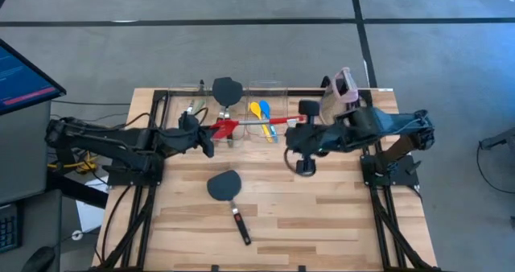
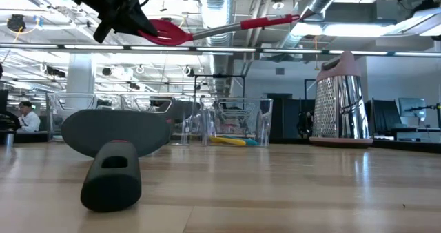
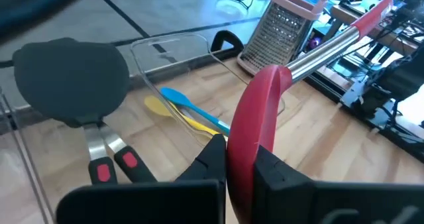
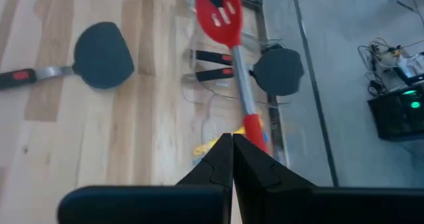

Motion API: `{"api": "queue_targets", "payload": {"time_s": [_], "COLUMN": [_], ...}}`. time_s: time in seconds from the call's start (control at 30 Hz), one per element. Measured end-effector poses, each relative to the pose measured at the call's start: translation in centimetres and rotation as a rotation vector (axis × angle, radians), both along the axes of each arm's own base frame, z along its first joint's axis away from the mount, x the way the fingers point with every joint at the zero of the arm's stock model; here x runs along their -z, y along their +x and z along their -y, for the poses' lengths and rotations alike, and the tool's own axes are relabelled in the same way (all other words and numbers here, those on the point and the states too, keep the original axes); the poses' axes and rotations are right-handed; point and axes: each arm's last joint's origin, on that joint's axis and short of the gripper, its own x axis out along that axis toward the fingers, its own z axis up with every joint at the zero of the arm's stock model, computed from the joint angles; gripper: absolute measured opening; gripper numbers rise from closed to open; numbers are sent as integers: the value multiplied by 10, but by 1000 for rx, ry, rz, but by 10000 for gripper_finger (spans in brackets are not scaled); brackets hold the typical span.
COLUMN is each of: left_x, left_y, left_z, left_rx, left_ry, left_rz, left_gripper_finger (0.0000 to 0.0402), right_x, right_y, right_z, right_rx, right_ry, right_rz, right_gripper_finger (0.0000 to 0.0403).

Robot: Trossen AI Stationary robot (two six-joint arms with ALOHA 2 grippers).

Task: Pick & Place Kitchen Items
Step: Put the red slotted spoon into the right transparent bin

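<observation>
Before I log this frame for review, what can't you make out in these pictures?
- Whether the right claw grips anything: the high view is too small, and its wrist view shows its fingers together beside the red slotted spoon's handle.
- The thin tools in the left bin: too small in the high view.
- The spatula handles in the left wrist view: cut off by the left claw.

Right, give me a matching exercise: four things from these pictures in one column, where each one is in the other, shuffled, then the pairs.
Things:
1. red slotted spoon
2. yellow and blue spoons
3. lone grey spatula
4. grater

Places:
A. lying on the bare table, near its middle
B. standing upright at the table's far right corner
C. held up off the table, bowl end in the left claw
D. lying inside a clear bin

Pairs: 1-C, 2-D, 3-A, 4-B
</observation>
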Motion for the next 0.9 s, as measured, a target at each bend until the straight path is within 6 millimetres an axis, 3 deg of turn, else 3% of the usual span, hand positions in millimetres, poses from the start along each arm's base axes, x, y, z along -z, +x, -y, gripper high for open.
{"api": "queue_targets", "payload": {"time_s": [0.2, 0.53, 0.8, 0.9], "left_x": [-1, -1, -1, -1], "left_y": [0, 1, 2, 2], "left_z": [0, 1, 3, 3], "left_rx": [0, 71, 108, 110], "left_ry": [-1, 11, -2, 0], "left_rz": [9, -17, -9, -11], "left_gripper_finger": [1, 1, 1, 1], "right_x": [11, 55, 87, 90], "right_y": [9, 55, 76, 78], "right_z": [-14, -26, -43, -45], "right_rx": [-70, -29, -5, 56], "right_ry": [45, 46, -189, -322], "right_rz": [-49, -141, -211, -189], "right_gripper_finger": [0, 4, 82, 124]}}
